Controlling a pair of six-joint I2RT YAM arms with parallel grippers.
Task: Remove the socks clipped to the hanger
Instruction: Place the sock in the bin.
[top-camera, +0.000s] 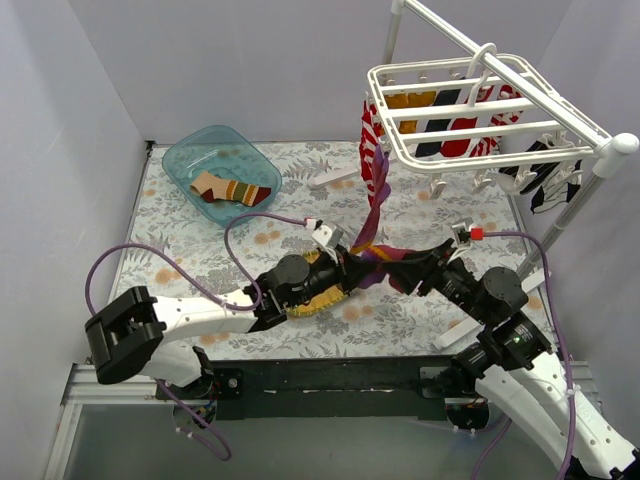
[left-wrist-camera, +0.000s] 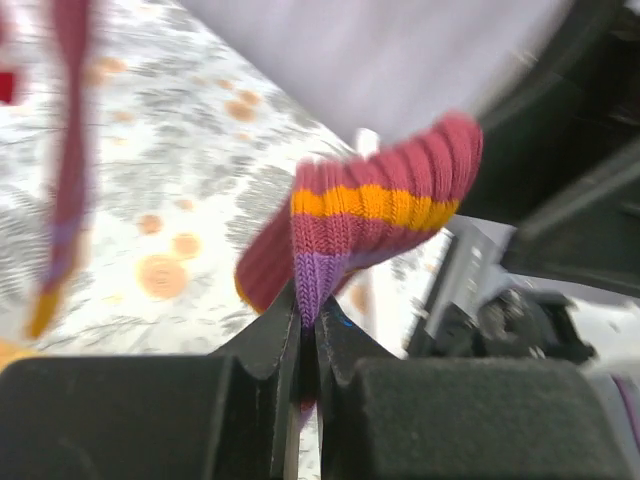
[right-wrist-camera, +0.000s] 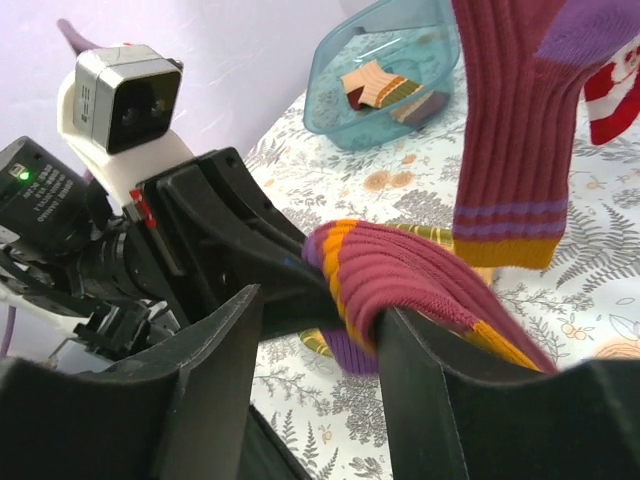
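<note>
Two arms meet over the middle of the floral-patterned surface (top-camera: 180, 262), sharing a ribbed maroon sock with orange and purple bands (left-wrist-camera: 375, 200). The left pincer (left-wrist-camera: 308, 322) is clenched on this sock's purple end, its jaws pressed together with the fabric pinched between them. The right pincer (right-wrist-camera: 320, 310) stands released, its jaws apart; the sock lies draped in the gap, resting against one finger.

A second maroon sock of the same pattern (right-wrist-camera: 510, 150) hangs just beside them, its banded cuff dangling free above the surface. It hangs from the large white plastic grid hanger (top-camera: 480, 110) at the far right. Red-and-white striped, mustard and black socks (top-camera: 462, 132) hang there too.

At the far left sits a translucent teal plastic tub (top-camera: 180, 150) holding a tan striped sock (top-camera: 215, 185). A yellow woven mat (top-camera: 320, 302) lies under the left pincer.
</note>
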